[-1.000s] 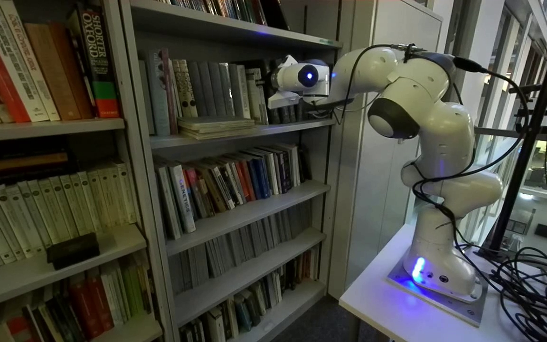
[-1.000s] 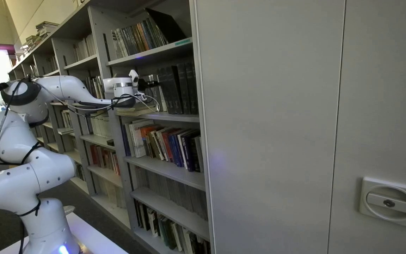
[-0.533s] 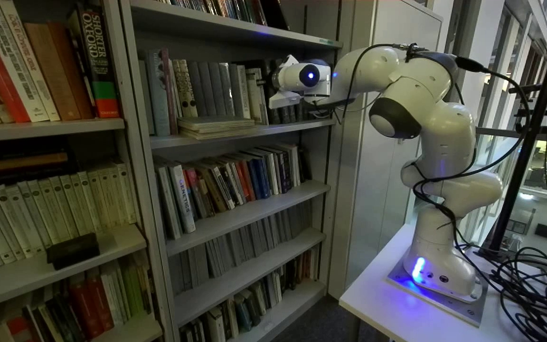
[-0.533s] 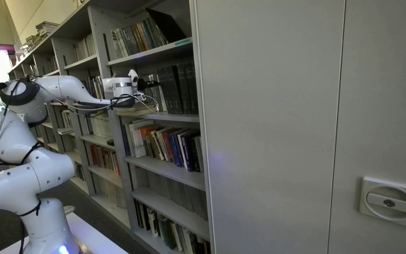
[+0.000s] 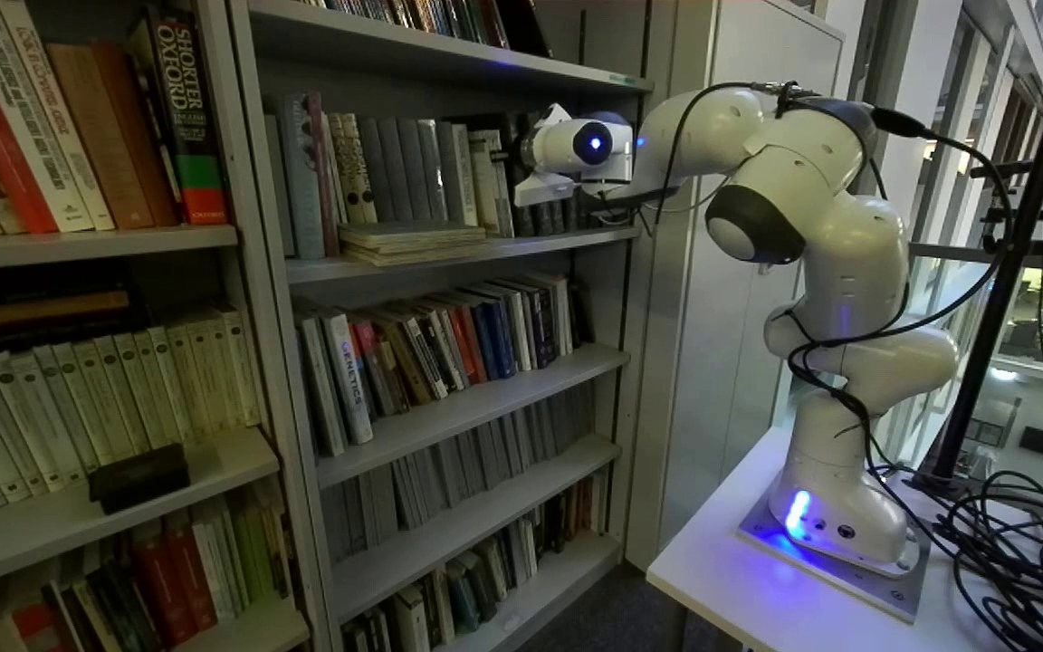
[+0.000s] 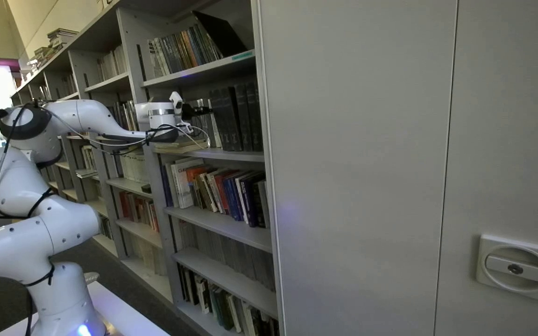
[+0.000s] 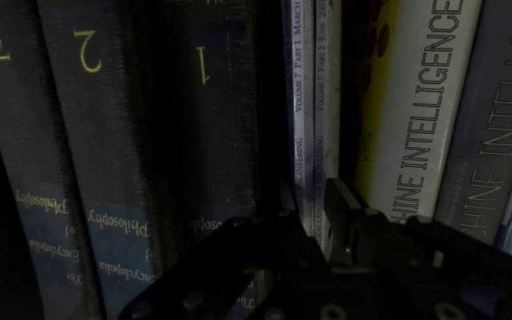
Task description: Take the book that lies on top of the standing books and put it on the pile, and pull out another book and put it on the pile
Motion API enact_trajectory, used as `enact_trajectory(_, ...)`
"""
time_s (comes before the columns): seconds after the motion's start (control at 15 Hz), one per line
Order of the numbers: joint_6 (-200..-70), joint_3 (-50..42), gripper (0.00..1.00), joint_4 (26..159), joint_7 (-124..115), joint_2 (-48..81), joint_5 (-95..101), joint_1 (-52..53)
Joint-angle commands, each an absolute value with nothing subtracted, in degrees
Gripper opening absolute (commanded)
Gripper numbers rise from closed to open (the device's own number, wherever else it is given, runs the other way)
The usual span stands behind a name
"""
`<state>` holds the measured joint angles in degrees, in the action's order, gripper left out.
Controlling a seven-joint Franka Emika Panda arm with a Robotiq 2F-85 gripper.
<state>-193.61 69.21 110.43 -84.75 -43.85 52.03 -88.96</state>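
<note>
Claw (image 7: 313, 198) slightly back (spines (image 7: 322, 104) upright, outward)

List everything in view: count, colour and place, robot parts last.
bookcase: one, grey, both exterior views
pile: one, beige, in bookcase
standing books: many, mostly grey, behind pile
thin volumes: two, pale, middle of wrist view
numbered volumes: three, dark, wrist view's left
outline-lettered books: two, white and grey, wrist view's right
other books: many, mixed colours, across bookcase
boxy item: one, black, in bookcase
panel: one, grey, beside bookcase
table: one, white, both exterior views
cables: several, black, on table
stand: one, black, beside cables
arm: one, white, on table
fingers: two, dark, thin volumes showing between them; contact unclear
</note>
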Motion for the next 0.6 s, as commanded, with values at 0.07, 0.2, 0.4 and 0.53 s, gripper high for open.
enact_trajectory(0.07,-195.3,66.0,0.00,112.5,-85.9,-45.6,51.0,-88.6)
enact_trajectory(0.2,-195.3,65.8,0.02,112.7,-85.9,-45.6,50.9,-88.4)
enact_trajectory(0.4,-195.3,65.8,0.02,112.7,-85.9,-45.5,50.9,-88.5)
enact_trajectory(0.53,-195.2,65.8,0.02,112.7,-85.9,-45.5,50.9,-88.4)
